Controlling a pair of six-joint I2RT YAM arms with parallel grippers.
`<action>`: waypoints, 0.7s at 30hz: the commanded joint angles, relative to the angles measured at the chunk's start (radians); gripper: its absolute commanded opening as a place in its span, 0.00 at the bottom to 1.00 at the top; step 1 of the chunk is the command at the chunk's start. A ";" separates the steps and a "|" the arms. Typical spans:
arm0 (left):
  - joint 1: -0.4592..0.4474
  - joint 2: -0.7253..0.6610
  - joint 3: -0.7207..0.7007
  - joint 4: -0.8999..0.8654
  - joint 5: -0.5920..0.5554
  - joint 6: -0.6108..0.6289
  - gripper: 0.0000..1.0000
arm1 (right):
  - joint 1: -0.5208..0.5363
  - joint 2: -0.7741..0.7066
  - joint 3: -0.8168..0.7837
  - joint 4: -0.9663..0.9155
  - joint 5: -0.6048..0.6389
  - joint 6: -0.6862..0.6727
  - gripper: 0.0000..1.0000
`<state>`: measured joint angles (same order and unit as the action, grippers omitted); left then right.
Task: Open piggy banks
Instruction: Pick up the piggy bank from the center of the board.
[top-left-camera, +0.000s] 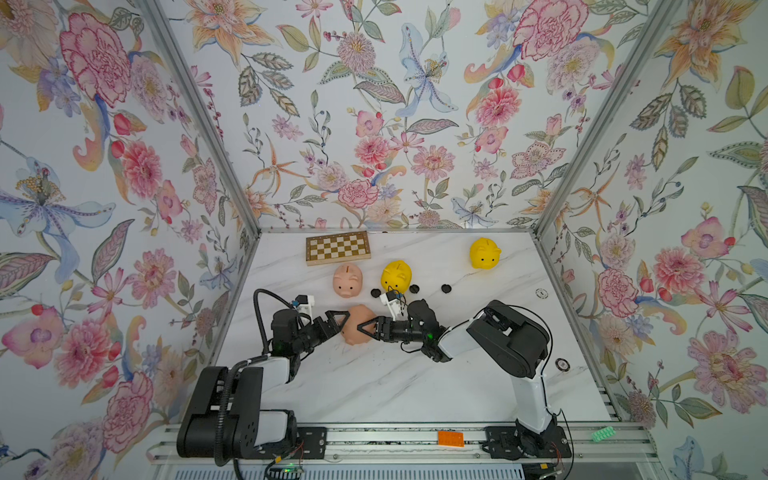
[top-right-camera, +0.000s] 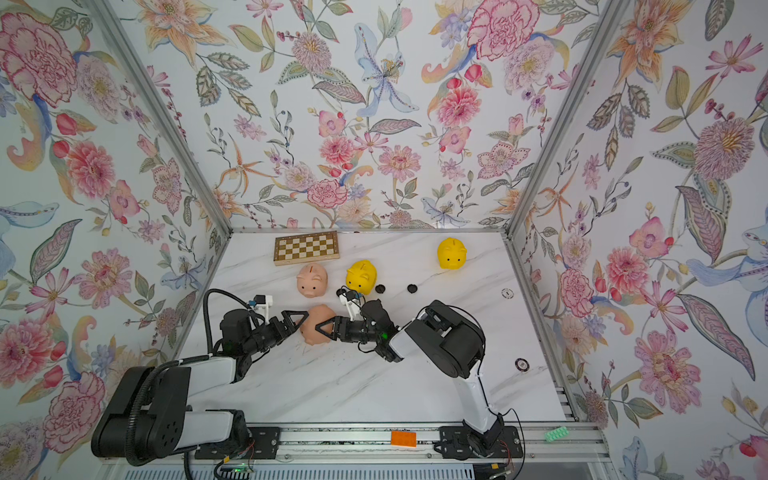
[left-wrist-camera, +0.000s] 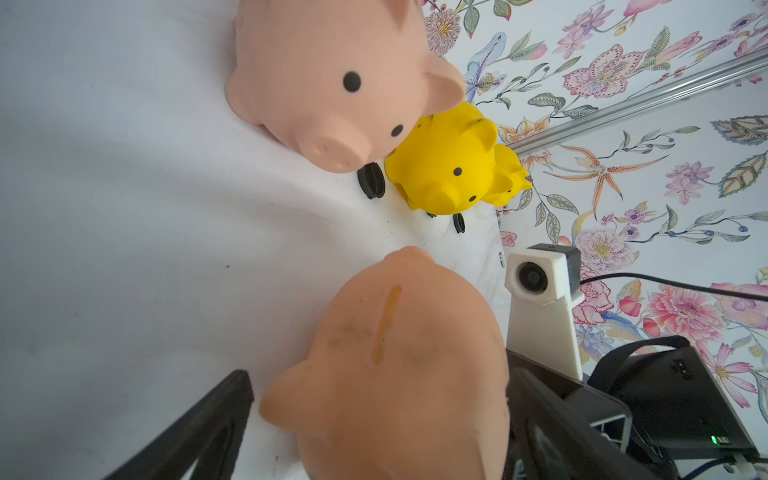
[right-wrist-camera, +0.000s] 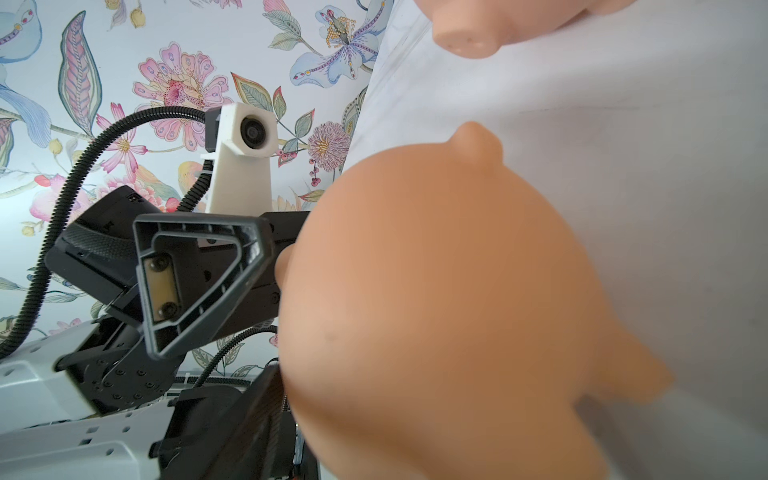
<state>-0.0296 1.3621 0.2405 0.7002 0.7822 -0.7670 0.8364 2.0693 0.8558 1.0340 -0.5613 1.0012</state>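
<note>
A peach-pink piggy bank lies at mid-table between both grippers, its coin slot showing in the left wrist view. My right gripper is part open at this pig from the right. My left gripper stands open around the pig's left end, with a gap beside one finger. A second pink pig and a yellow pig stand behind. Another yellow pig sits far back right. Loose black plugs lie near the pigs.
A brown-and-cream chessboard lies at the back left edge. Two small round chips rest near the right wall. An orange block and a green piece sit on the front rail.
</note>
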 joint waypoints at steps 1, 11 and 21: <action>0.016 0.058 -0.051 0.159 0.056 -0.081 0.99 | -0.008 0.043 -0.029 -0.044 0.017 0.014 0.71; 0.020 0.493 -0.106 0.902 0.156 -0.356 0.99 | -0.010 0.055 -0.046 -0.006 0.020 0.033 0.70; 0.014 0.558 -0.091 0.904 0.134 -0.264 0.81 | -0.010 0.069 -0.040 -0.003 0.023 0.041 0.70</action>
<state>-0.0162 1.8870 0.1642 1.5558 0.9291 -1.0714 0.8295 2.0903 0.8356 1.1061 -0.5606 1.0275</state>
